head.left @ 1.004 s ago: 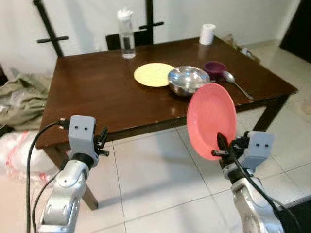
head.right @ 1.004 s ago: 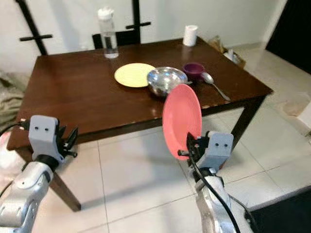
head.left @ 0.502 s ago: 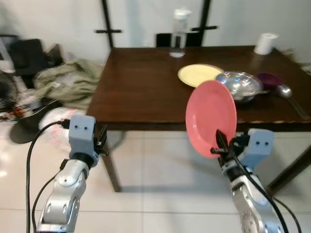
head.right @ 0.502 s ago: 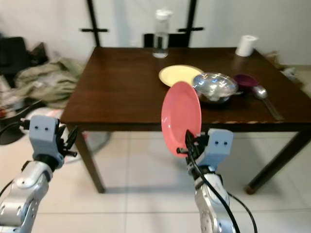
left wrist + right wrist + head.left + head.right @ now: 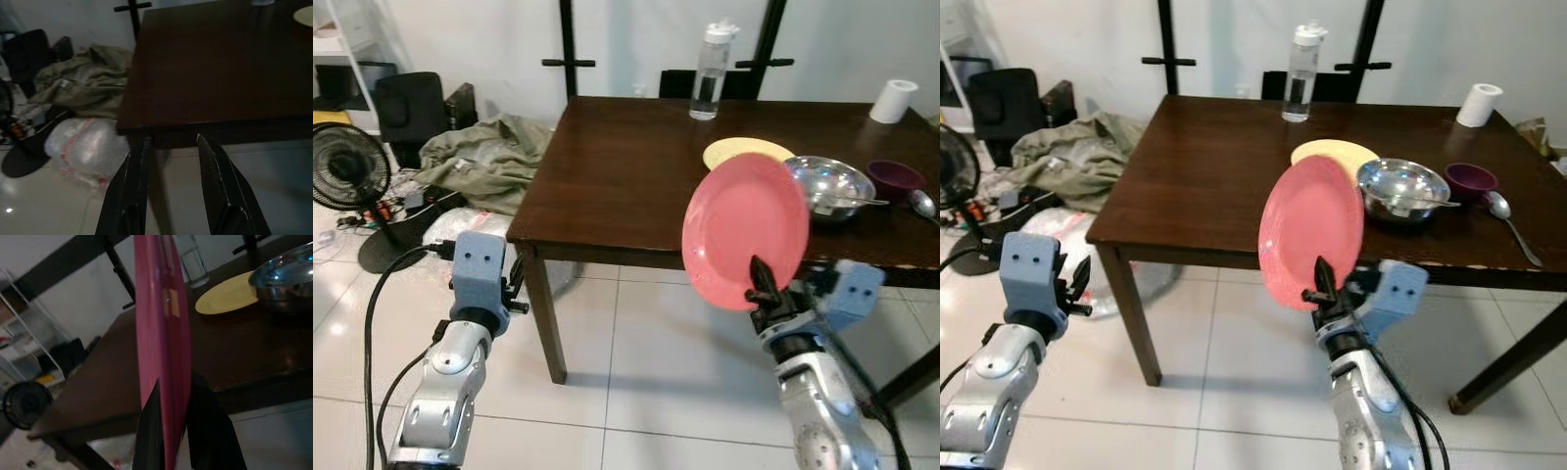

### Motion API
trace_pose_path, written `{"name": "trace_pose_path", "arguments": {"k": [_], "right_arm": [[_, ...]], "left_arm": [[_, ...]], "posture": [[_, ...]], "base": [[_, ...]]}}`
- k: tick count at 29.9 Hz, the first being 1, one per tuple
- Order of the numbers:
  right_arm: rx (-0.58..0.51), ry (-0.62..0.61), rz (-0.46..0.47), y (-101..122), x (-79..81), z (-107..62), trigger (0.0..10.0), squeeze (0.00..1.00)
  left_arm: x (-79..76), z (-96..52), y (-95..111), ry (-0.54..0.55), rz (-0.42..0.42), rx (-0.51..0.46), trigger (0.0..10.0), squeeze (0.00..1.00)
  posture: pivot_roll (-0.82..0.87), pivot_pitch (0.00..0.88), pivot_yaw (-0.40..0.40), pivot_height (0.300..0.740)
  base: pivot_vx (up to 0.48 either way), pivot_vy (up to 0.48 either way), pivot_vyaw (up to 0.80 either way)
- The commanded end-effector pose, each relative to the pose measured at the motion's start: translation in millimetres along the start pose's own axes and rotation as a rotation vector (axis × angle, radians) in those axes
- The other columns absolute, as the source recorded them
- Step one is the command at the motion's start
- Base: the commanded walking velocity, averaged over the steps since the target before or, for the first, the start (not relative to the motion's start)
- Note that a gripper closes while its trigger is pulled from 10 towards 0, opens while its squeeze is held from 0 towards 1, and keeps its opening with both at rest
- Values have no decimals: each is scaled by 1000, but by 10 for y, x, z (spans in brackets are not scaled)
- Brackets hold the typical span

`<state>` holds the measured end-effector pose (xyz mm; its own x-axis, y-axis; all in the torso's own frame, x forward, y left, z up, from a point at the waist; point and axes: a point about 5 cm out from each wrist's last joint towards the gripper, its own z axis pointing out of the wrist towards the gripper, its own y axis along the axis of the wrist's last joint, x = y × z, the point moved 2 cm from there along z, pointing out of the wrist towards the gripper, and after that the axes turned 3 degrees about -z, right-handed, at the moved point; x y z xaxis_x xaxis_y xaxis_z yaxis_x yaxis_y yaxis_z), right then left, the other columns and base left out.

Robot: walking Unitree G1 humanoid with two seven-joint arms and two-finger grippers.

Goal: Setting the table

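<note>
Right wrist view — pink plate (image 5: 161,333) edge-on

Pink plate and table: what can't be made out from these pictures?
- Metal bowl: its near side hides what it holds; only a utensil handle shows over the rim.
- Yellow plate: its near edge is hidden behind the pink plate in the left eye view.
- Spoon: cut off by the left eye view's right edge.
- Water bottle: label too small to read.

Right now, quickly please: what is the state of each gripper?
Left gripper: open, holding nothing, in front of the dark wooden table.
Right gripper: shut on the round pink plastic plate, held on edge.
</note>
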<state>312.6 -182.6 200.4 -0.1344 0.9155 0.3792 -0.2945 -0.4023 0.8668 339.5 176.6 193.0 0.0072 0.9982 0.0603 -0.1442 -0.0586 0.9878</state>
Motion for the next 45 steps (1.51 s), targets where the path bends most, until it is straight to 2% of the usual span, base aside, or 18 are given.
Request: {"name": "trace_pose_path", "arguments": {"k": [1, 4, 9, 29, 36, 38, 39, 41, 45], "right_arm": [[-7, 56, 61, 23, 96, 0, 10000, 0], [-8, 118, 115, 36, 187, -14, 10000, 0], [-5, 129, 130, 38, 207, -18, 10000, 0], [-23, 14, 268, 91, 27, 16, 10000, 0], [79, 39, 283, -114, 99, -19, 10000, 0], [92, 46, 305, -152, 133, -27, 10000, 0], [122, 57, 352, -242, 209, -46, 10000, 0], [135, 61, 367, -279, 238, -54, 10000, 0], [225, 95, 331, -482, 350, -72, 10000, 0]], "left_arm": [[28, -12, -30, 9, 6, 8, 10000, 0], [16, -8, -36, 7, 7, 8, 10000, 0], [14, -6, -36, 7, 7, 8, 10000, 0], [13, -9, -52, 0, 8, 12, 10000, 0], [-7, -19, -65, -13, 23, 13, 10000, 0], [-15, -21, -68, -16, 25, 13, 10000, 0], [-29, -24, -74, -20, 29, 14, 10000, 0], [-32, -25, -77, -21, 30, 14, 10000, 0], [-44, -36, -105, -30, 32, 28, 10000, 0]], "posture": [[58, 104, 89, 740], [58, 106, 90, 740], [60, 108, 90, 740], [62, 113, 92, 740], [62, 113, 92, 740], [61, 115, 94, 740], [61, 115, 94, 740], [61, 115, 94, 740], [62, 116, 91, 740]], "base": [[480, 0, 0], [480, 0, 173], [480, 0, 729], [480, 0, 0], [480, 0, 0], [480, 0, 0], [480, 0, 0], [480, 0, 0], [422, 0, 0]]}}
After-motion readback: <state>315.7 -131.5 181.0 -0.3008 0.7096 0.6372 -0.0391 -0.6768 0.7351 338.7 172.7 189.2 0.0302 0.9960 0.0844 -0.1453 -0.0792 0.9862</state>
